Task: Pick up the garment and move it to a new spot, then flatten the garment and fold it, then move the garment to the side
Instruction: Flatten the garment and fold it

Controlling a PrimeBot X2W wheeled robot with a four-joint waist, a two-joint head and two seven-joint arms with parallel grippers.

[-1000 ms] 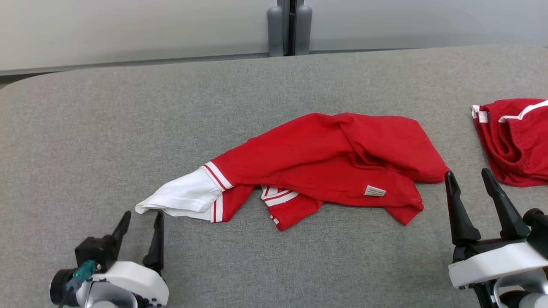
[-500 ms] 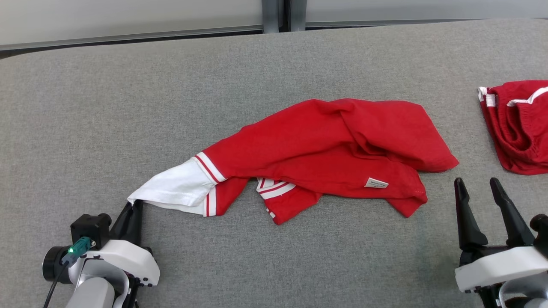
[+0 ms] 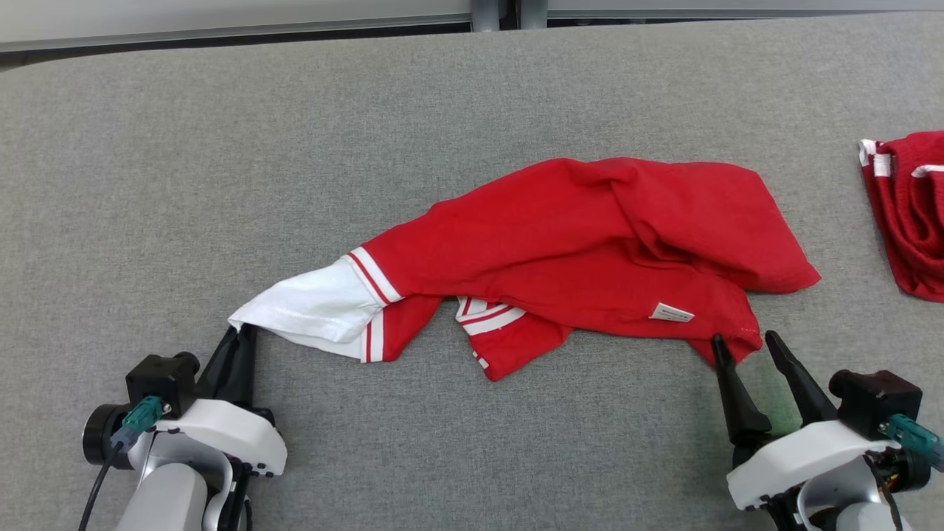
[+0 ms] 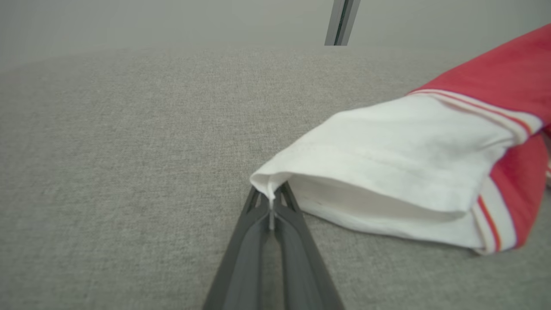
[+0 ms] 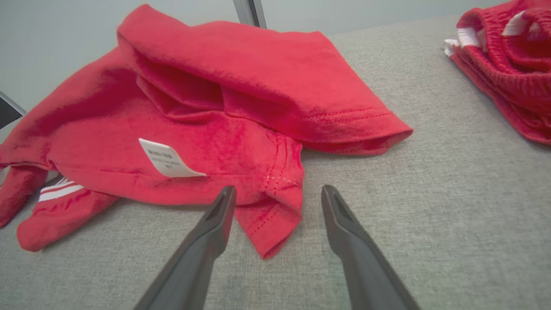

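Head view: shirt lies crumpled mid table, red body bunched toward my right. Its white sleeve, red and white stripes at the seam, is stretched out toward my left. My left gripper sits lower left, fingers clenched on the outer corner of the sleeve cuff. Left wrist view confirms it: both tips are pressed together with a thin pinch of white cuff fabric caught between them. The rest of the cuff gapes open just beside them and rests on the table. My right gripper sits lower right, fingers spread apart, gripping nothing. In the right wrist view the shirt's hem corner lies on the table between the two fingers; I can't tell if either finger touches it. Stitching runs along that hem. Label: small white tag on the red fabric near the hem corner, lying flat, a few lines of grey print, too blurred for me to read in either view. Shorts, red with white trim, are bunched at the right side of the table, well apart from the shirt. Past the table's far edge I see a pale wall and a grey post
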